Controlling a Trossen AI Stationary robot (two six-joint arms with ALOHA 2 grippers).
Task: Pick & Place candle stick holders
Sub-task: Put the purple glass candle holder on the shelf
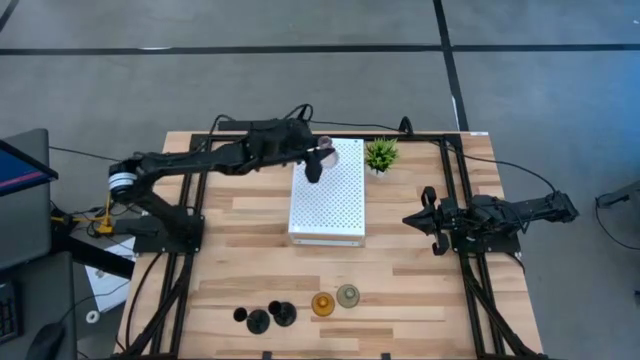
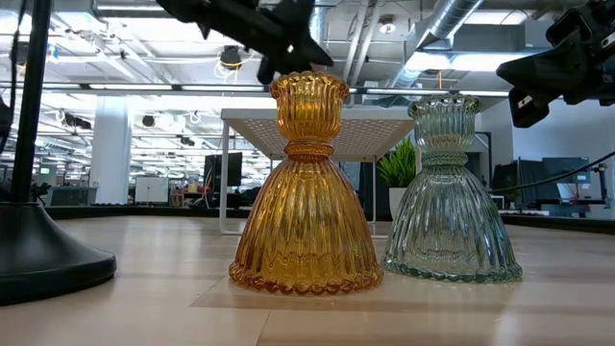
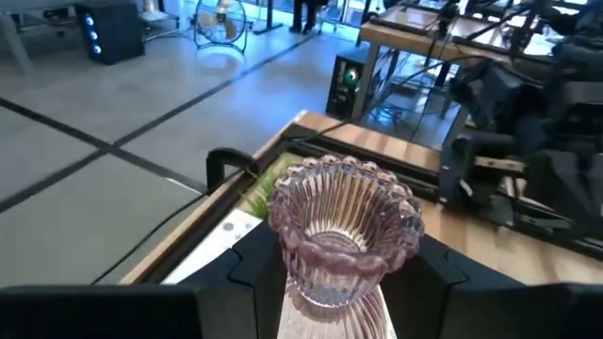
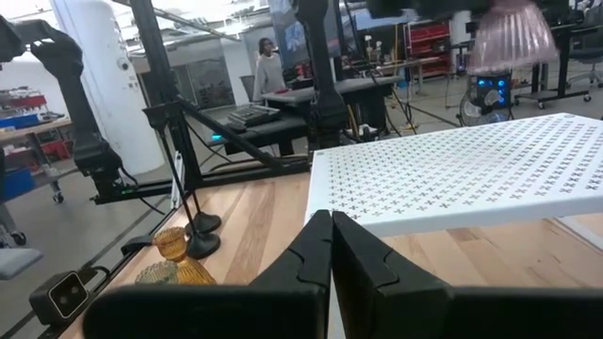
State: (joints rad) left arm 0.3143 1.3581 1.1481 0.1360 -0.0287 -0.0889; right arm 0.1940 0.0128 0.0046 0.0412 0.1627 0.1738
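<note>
My left gripper (image 1: 318, 162) is shut on the pink glass holder (image 3: 344, 221) over the far end of the white perforated platform (image 1: 330, 205). The holder also shows in the right wrist view (image 4: 513, 38), above the platform top. The amber holder (image 1: 322, 303) and the grey-green holder (image 1: 347, 295) stand on their wide bases near the table's front edge; both are close in the low view, the amber one (image 2: 307, 192) and the grey-green one (image 2: 447, 192). Two black holders (image 1: 270, 317) stand left of them. My right gripper (image 1: 425, 218) is shut and empty right of the platform. My left gripper pinches the pink holder's narrow neck (image 3: 330, 282), just under its beaded rim, between the two fingers (image 3: 250, 268). The fingers come slanting down from the table's left. The holder stands upright with its open rim up and seems clear of the platform.
A small green potted plant (image 1: 381, 154) stands on the table just right of the platform's far corner, close to the held holder. Black frame rails (image 1: 462, 190) run along both sides of the table. Bare wood lies between the platform and the front row of holders.
</note>
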